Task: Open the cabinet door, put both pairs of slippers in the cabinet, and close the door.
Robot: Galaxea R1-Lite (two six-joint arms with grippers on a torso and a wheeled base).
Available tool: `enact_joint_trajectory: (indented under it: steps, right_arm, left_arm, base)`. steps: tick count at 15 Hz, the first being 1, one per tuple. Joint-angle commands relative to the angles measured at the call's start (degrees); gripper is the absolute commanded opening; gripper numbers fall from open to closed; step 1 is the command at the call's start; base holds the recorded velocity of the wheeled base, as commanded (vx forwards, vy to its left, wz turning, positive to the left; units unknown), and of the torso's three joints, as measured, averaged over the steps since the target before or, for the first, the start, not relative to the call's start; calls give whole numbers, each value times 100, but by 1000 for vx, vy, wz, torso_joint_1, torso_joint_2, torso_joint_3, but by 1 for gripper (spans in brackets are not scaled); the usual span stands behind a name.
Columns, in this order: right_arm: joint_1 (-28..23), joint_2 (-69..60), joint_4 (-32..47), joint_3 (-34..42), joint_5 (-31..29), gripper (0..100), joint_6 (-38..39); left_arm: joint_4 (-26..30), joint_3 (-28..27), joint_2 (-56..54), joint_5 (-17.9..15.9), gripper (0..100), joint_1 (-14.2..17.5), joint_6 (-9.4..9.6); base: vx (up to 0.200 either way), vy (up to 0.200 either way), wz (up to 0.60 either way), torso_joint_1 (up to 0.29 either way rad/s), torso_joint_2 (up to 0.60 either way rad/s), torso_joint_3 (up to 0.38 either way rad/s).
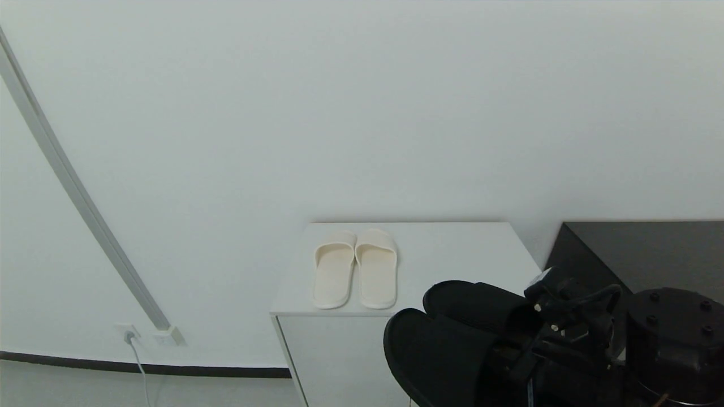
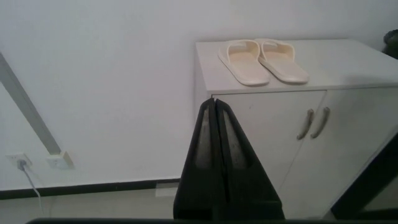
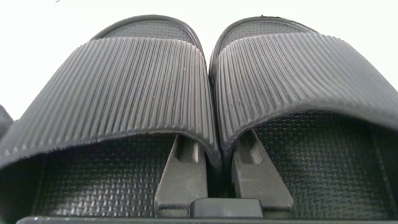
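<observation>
While the white cabinet's (image 1: pixel 452 249) doors (image 2: pixel 273 137) stand shut, the right gripper (image 3: pixel 221 177) pinches both black ribbed rubber slippers (image 1: pixel 452 333) together at five o'clock.
The left gripper (image 2: pixel 215 106), closed and empty, is likely spare for the handles (image 2: pixel 313 122); the cream foam slippers (image 1: pixel 354 268) rest on top, at eleven o'clock from the black pair.

No readable lettering shows on the cream slippers (image 1: pixel 362 271), black slippers (image 1: pixel 452 339) or cabinet (image 1: pixel 452 254).

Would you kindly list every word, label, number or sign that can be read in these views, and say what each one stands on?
None: no legible text shows on the white slippers, the black slippers, the cabinet, its door handles or the wall socket.
</observation>
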Motion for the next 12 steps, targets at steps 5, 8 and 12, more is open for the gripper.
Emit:
enact_joint_trajectory:
  steps: [5, 8, 12]
  right_arm:
    - [-7, 1, -33, 88, -17, 0, -140]
    - [-7, 10, -33, 97, -17, 0, -140]
    - [-7, 27, -33, 97, -17, 0, -140]
  left_arm:
    - [-1, 1, 7, 0, 0, 12, -2]
    - [-1, 1, 7, 0, 0, 3, -2]
    - [-1, 1, 7, 0, 0, 3, -2]
  base:
    - [0, 0, 0, 0, 0, 0]
    - [0, 0, 0, 0, 0, 0]
    - [0, 0, 0, 0, 0, 0]
